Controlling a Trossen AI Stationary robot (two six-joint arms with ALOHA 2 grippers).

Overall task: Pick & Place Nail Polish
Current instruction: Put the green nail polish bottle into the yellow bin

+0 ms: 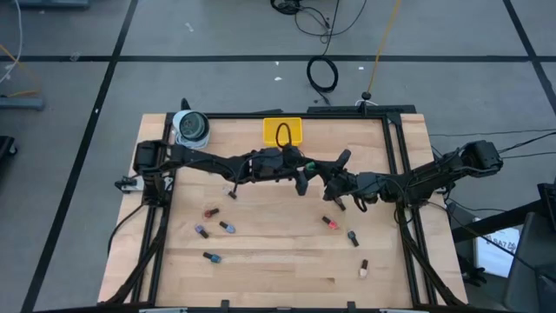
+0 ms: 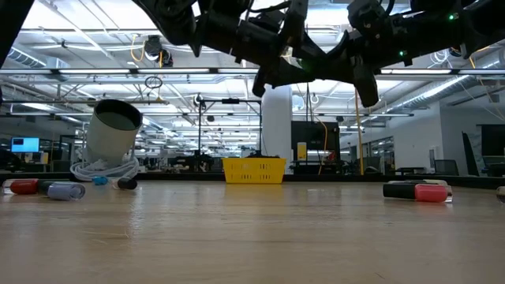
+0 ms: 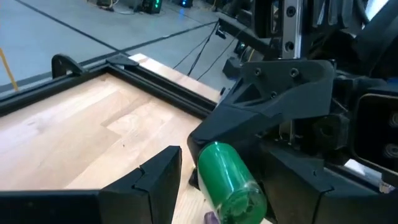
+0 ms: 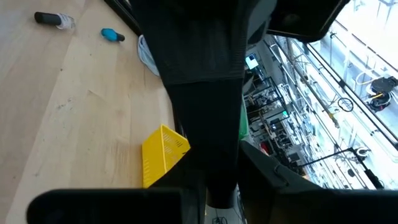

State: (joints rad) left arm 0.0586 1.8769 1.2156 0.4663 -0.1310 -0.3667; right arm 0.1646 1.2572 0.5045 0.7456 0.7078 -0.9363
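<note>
Green nail polish bottle (image 3: 229, 182) up in the air over mid-table, pinched in right gripper (image 1: 311, 167); fingers pressed onto it, grn body sticking out toward left wrist cam. In right wrist view only a sliver of green (image 4: 243, 123) beside the dark finger. Left gripper (image 1: 301, 180) right next to it, fingers (image 3: 158, 171) spread, bottle sitting between them but not clamped by them as far as can be seen. Both grippers meeting just in front of yellow tray (image 1: 282, 131), above the wood.

Rest of bottles lying flat on table (image 1: 261, 261): red one (image 1: 209, 211), two blue ones (image 1: 201, 231) (image 1: 227, 227) close together, another blue (image 1: 210, 256) nearer front edge, all on left half. Right half: pink/red bottle (image 1: 330, 223), dark one (image 1: 353, 237) near it, pale one (image 1: 364, 268) further front. Low view: red + grey-blue bottles (image 2: 43, 188) at left, pink one w/ dark cap (image 2: 418, 191) at right.

Tape roll (image 1: 191, 127) at back-left corner, w/ coiled white cable (image 2: 102, 168) at its base. Tray at back edge, centre.
</note>
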